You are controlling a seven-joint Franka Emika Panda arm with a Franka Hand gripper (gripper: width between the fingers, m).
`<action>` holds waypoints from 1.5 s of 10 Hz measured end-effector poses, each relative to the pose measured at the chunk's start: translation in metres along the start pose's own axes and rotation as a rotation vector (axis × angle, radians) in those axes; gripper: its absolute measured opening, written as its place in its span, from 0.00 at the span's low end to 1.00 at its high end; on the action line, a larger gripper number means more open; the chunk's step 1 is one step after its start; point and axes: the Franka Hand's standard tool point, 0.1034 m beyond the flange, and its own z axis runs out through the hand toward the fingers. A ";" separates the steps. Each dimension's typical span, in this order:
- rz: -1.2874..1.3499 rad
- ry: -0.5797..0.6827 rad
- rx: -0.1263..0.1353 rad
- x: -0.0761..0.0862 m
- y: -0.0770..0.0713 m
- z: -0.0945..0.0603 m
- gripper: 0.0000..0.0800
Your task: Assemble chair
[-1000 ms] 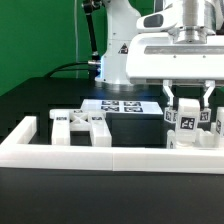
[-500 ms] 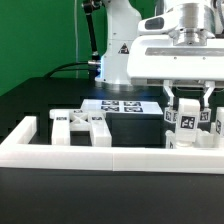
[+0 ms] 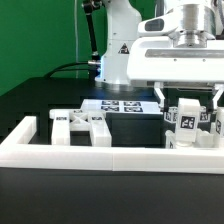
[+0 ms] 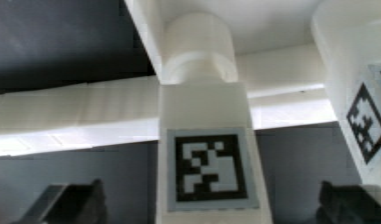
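Hovering over chair piece (image 3: 187, 122) with fingers (image 3: 161, 97) spread either side, nothing pinched; probably stood upright there for easy joining later.

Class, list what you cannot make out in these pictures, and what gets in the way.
1. Exterior view: lower ends of the chair parts, hidden behind the frame.
2. Exterior view: the arm, cut off by the top edge.
3. Wrist view: the second tag, cut by the picture's edge.
4. Wrist view: the gripper, fingertips mostly outside the picture.
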 end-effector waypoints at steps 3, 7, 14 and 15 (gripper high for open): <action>-0.009 -0.001 -0.004 0.006 0.007 -0.002 0.81; 0.005 -0.037 0.010 0.029 0.013 -0.017 0.81; 0.041 -0.371 0.037 0.020 0.016 -0.009 0.81; 0.051 -0.460 0.041 0.015 0.014 -0.010 0.81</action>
